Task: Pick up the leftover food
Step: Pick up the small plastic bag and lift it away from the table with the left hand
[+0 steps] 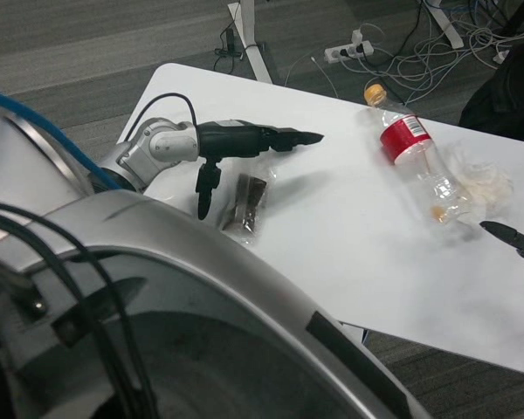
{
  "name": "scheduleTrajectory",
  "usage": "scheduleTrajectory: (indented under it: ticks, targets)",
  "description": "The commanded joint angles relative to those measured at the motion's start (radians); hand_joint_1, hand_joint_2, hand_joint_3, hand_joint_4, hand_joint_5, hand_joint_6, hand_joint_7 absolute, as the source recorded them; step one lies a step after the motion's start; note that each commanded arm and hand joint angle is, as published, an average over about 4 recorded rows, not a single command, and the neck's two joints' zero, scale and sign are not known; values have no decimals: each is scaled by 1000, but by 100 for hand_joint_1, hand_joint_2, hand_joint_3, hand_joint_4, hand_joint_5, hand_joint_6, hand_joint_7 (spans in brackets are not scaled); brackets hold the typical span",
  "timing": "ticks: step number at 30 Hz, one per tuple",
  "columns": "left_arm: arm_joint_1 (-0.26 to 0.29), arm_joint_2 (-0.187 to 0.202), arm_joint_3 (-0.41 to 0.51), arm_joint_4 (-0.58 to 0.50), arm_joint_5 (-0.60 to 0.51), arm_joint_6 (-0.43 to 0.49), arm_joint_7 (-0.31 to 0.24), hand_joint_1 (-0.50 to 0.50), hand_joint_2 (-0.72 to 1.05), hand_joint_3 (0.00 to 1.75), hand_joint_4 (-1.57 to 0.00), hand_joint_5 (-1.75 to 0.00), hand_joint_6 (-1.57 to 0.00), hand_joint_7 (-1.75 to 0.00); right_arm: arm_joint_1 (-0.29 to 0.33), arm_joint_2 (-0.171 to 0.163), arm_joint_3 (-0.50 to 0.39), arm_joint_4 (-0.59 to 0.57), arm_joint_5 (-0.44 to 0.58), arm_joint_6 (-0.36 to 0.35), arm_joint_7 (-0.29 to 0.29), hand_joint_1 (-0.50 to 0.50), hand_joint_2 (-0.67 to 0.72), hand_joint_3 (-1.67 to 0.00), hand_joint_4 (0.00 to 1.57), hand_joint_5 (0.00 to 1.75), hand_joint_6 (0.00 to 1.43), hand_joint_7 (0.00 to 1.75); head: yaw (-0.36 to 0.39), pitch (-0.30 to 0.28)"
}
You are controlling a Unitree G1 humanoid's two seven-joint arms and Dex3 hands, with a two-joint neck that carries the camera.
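Observation:
The leftover food (250,202) is a brown piece in a clear wrapper lying on the white table (358,227), just below my left hand (244,144). That hand hovers over it with fingers stretched toward the right and the thumb hanging down beside the wrapper; it holds nothing. My right hand (515,237) shows only as dark fingertips at the right edge, near the bottle; I cannot tell how its fingers lie.
A clear plastic bottle (417,161) with a red label and orange cap lies on its side at the right. Crumpled clear plastic (482,182) sits beside it. Cables and a power strip (349,51) lie on the floor beyond the table's far edge.

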Motion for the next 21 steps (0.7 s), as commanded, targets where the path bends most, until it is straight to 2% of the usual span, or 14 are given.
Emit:
scheduleTrajectory:
  ticks: [1, 5, 10, 16, 21]
  targets:
    - [31, 49, -1, 8, 38, -10, 1, -50, 25, 0, -11, 0, 0, 0, 5, -20, 13, -13, 18, -4, 1, -42, -3, -8, 3, 0, 0, 0, -2, -9]
    - [51, 82, 13, 9, 55, -71, 15, -50, 63, 0, -5, 0, 0, 0, 7, -25, 16, -15, 21, -4, 1, -42, -3, -8, 3, 0, 0, 0, -6, -13]
    - [77, 122, 23, 11, 85, -140, 46, -50, 91, 4, 0, 0, 0, 0, 10, -31, 17, -18, 28, -4, 1, -42, -3, -8, 3, 0, 0, 0, -16, -11]
    - [69, 131, 15, 26, 149, -155, 72, -50, 105, 9, 0, 0, 0, 0, 13, -33, 17, -18, 33, -4, 1, -42, -3, -8, 3, 0, 0, 0, -21, -8]
    - [34, 137, -19, 72, 213, -155, 77, -50, 105, 9, -1, 0, 0, 0, 13, -34, 17, -18, 38, -4, 1, -42, 0, -8, 4, 0, 0, 0, -28, -4]
